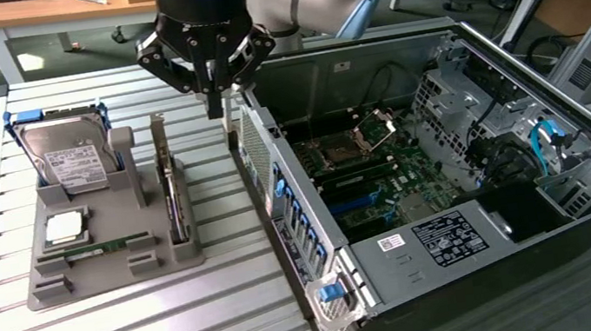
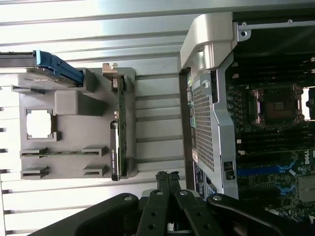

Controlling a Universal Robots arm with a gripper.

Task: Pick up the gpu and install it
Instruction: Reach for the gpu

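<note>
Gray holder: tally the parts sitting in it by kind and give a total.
hard drive: 1
gpu: 1
processor chip: 1
memory stick: 1
Total: 4

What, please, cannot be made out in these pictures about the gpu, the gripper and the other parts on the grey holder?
The gpu: it stands on edge in the grey holder, so both views show a thin edge and its faces are hidden.
The hard drive: label print too small to read in the exterior view.
The gripper: shut and empty, its body cut off by the wrist view's edge.
</note>
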